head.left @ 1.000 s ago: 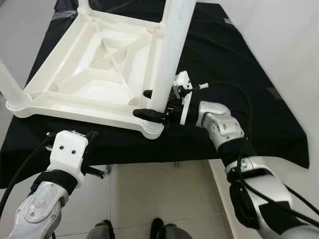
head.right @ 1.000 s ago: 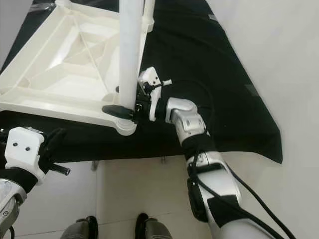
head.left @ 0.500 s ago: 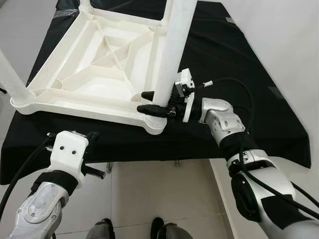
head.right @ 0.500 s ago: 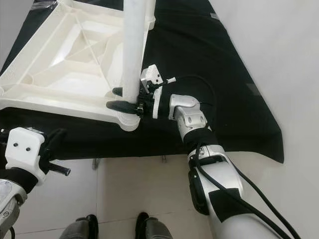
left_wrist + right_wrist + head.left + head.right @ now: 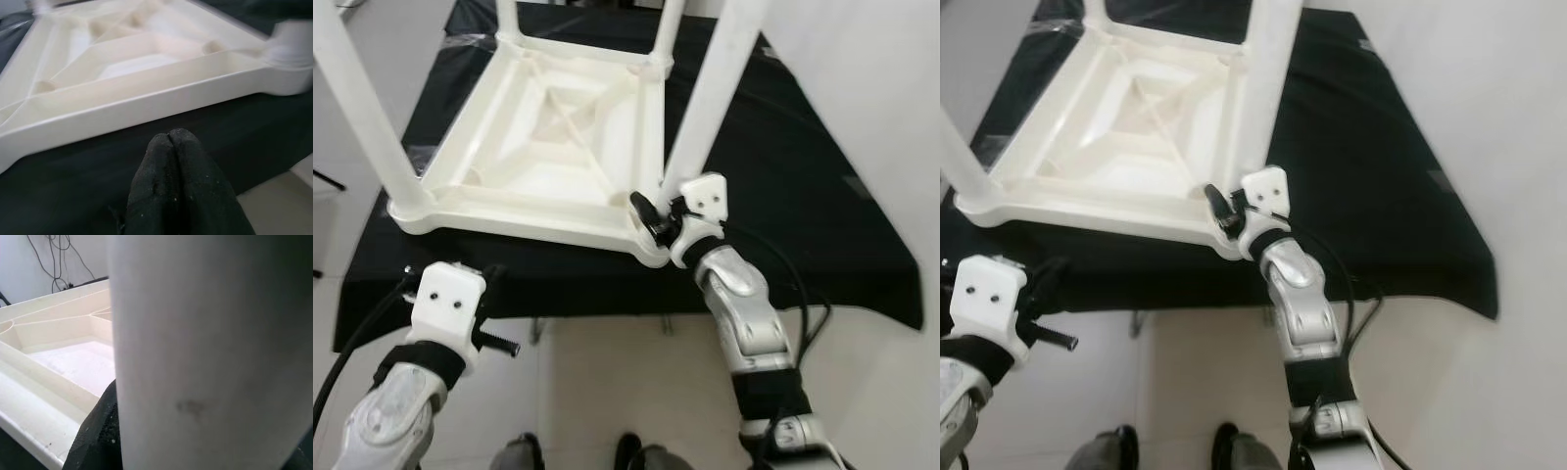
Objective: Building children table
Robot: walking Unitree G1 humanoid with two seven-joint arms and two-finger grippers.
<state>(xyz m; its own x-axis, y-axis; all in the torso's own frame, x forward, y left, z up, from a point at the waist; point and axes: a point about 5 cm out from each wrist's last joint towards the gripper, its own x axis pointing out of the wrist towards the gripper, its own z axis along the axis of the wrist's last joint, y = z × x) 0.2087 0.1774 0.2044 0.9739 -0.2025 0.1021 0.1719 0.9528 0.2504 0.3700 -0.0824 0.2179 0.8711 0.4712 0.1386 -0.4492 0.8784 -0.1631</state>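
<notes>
1. Tabletop [image 5: 548, 147], white plastic and flipped underside up, lies on the black-draped surface [image 5: 803, 186]; I see its ribbed underside with diagonal braces, and legs standing up from its corners.
2. Nearest corner on my right carries a white leg [image 5: 710, 98] rising upright out of its socket. From the head cameras I read the right gripper [image 5: 656, 217] at the base of that leg, its black jaws closed around it just above the corner.
3. Right wrist camera adds what the head views cannot: the leg [image 5: 205, 352] sits right up against the lens as a broad pale column, with one black finger [image 5: 95, 435] pressed against its side and the tabletop's inner ribs [image 5: 58, 352] beyond. Cables hang on a wall in the far background there.
4. Another leg [image 5: 357, 108] stands at the near left corner, and two more rise from the far corners at the top of the head views.
5. Left gripper [image 5: 171, 142] hovers over the near edge of the surface, apart from the tabletop. The left wrist camera shows its jaws pressed together on nothing, pointing at the tabletop's rim [image 5: 146, 103] above the black cloth.
6. From the head cameras, the left gripper's white wrist housing [image 5: 445, 308] sits over the black cloth at the near edge.
</notes>
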